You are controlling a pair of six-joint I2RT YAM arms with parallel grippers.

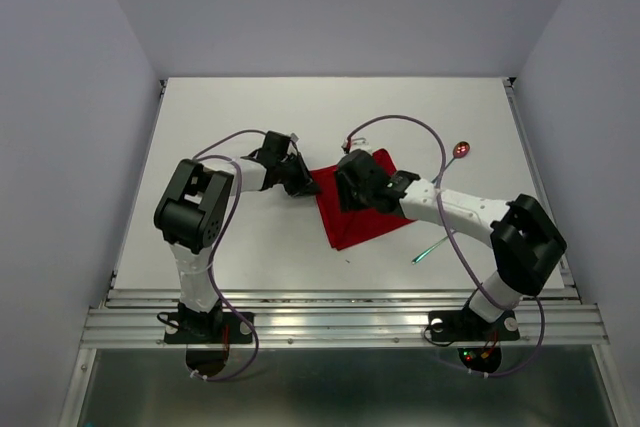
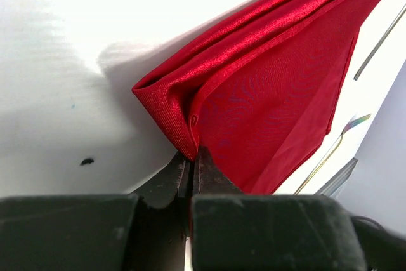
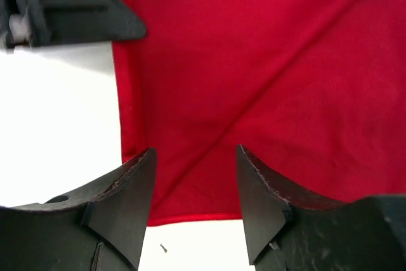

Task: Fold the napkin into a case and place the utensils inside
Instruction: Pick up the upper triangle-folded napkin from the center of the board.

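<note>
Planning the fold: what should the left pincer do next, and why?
Probably lift the left pincer slightly, drawing the napkin over: it looks clamped on the folded corner, while the right pincer hangs open above the flat part.

The left tool (image 2: 192, 160) pinches a folded corner of the red napkin (image 2: 273, 93).

White arms (image 1: 455, 209), black joints (image 1: 192, 205), purple cables (image 1: 400, 116)
</note>
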